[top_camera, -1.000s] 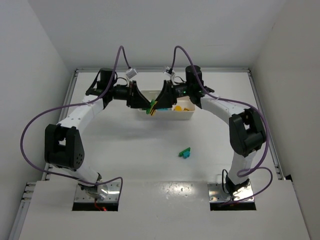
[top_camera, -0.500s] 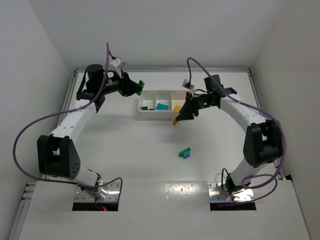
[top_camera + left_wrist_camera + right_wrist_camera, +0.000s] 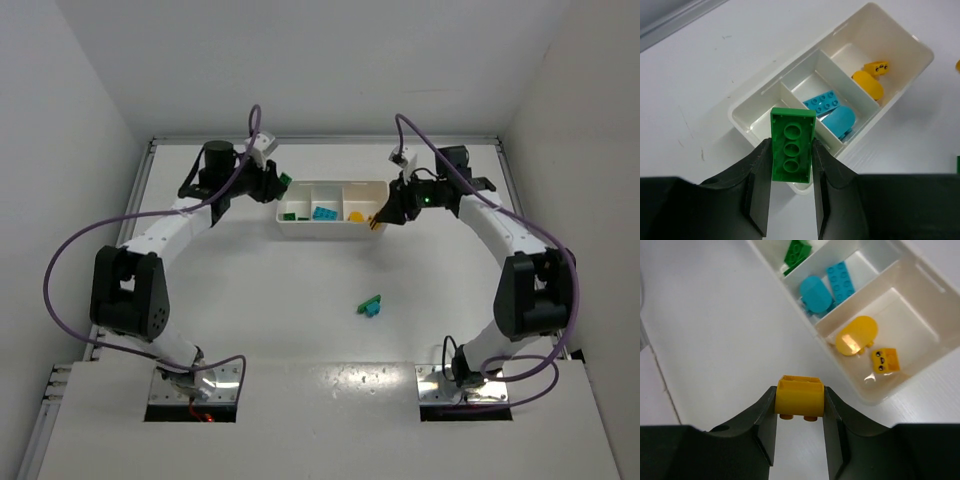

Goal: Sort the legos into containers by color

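Left tool [image 3: 791, 162]: black, flat-sided fingers clenched on the long sides of a green brick [image 3: 792, 131].
Green brick: glossy plastic rectangle, hollow underside with three round tubes facing the wrist camera; held above the left end of the tray [image 3: 330, 231].
Right tool [image 3: 800, 391]: black fingers clamped on a yellow brick [image 3: 800, 399].
Yellow brick: short, smooth, boxy, with studs pointing down; held just off the tray's right front corner, above the bench [image 3: 300, 330].
Tray: shallow white plastic, slightly translucent, with rounded corners and thin dividers forming three square compartments in a row.
Left compartment: two green pieces [image 3: 796, 251].
Middle compartment: a studded cyan brick [image 3: 823, 101] beside a smooth cyan rounded piece [image 3: 838, 121].
Right compartment: a glossy yellow rounded piece [image 3: 867, 82] and a small orange block [image 3: 876, 67] with dark dots on one face.
Clump [image 3: 370, 305]: green and cyan pieces stuck together, lying on the bench well in front of the tray.
Bench: matt white, with faint scuffs.
Change from one second ago: the two tools then met at the tray's front wall on one green-and-yellow clump.
Change from half a second ago: both tools have drawn closer to the tray's ends; the clump on the bench has not moved.
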Robot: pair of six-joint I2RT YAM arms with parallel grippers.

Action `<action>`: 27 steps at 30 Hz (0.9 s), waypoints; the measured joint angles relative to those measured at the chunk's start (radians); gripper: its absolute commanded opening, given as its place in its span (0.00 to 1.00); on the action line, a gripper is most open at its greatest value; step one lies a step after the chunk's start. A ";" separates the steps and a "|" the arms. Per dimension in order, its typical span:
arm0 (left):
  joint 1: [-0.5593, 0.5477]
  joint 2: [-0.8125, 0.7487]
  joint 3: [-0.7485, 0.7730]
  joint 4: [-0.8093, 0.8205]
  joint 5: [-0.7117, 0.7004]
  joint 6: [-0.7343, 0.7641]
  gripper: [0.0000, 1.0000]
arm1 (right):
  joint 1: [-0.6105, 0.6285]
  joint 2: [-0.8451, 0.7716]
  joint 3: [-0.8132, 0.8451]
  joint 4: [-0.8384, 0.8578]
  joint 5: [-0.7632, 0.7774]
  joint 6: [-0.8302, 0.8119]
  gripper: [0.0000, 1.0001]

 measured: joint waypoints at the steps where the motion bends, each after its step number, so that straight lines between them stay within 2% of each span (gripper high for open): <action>1: -0.001 0.023 0.007 -0.007 -0.003 0.010 0.01 | -0.003 -0.002 -0.001 0.010 0.018 0.011 0.00; 9: -0.009 0.214 0.156 -0.040 0.001 0.056 0.01 | -0.011 0.024 0.062 0.038 0.109 0.049 0.00; 14: -0.014 0.303 0.274 -0.056 0.026 0.076 0.02 | -0.014 0.113 0.165 0.047 0.115 0.052 0.00; 21: -0.029 0.340 0.291 -0.109 0.049 0.119 0.04 | -0.025 0.193 0.206 0.060 0.107 0.071 0.00; 23: -0.034 0.341 0.291 -0.129 0.052 0.130 0.13 | -0.026 0.212 0.219 0.074 0.098 0.084 0.00; 24: -0.035 0.341 0.291 -0.137 0.055 0.137 0.32 | -0.026 0.221 0.225 0.081 0.092 0.089 0.00; 27: -0.039 0.341 0.291 -0.157 0.063 0.154 0.56 | -0.025 0.253 0.254 0.101 0.081 0.102 0.00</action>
